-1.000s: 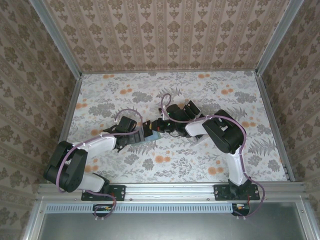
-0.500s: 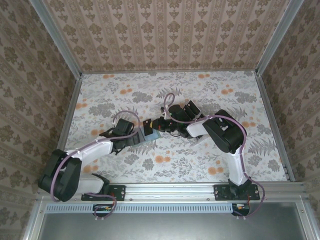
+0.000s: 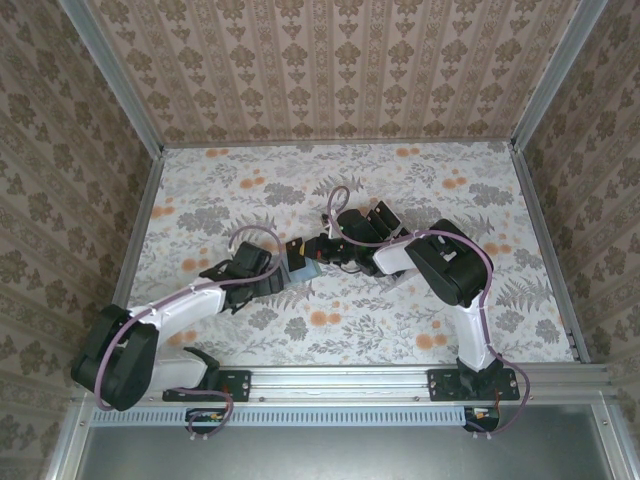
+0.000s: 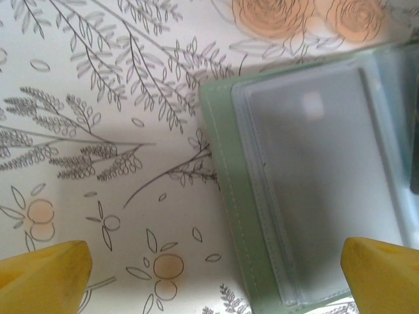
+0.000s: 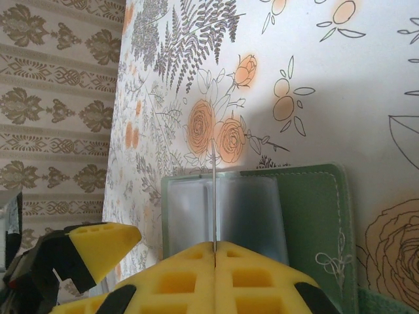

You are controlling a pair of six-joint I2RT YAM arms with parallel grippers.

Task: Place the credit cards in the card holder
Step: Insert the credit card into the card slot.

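The card holder [image 4: 308, 196] lies open on the floral table, sage green outside with clear bluish sleeves inside; from above the card holder [image 3: 303, 269] sits mid-table between the arms. My right gripper [image 5: 215, 247] is shut on one credit card [image 5: 213, 196], seen edge-on as a thin line standing over the card holder [image 5: 314, 216]. My left gripper [image 4: 216, 281] is open, its yellow fingertips [image 4: 46, 275] spread wide, and the holder's left edge lies between them. From above, the left gripper [image 3: 272, 281] sits just left of the holder and the right gripper [image 3: 312, 250] just behind it.
The floral tablecloth [image 3: 400, 190] covers the table, boxed in by patterned walls [image 3: 340, 70] at the back and both sides. A metal rail [image 3: 340, 380] runs along the near edge. The left gripper's yellow finger [image 5: 98, 245] shows close to the right gripper.
The left arm has swung its shoulder and elbow to the left and lower, with its gripper staying by the holder. The right arm and its card have not moved.
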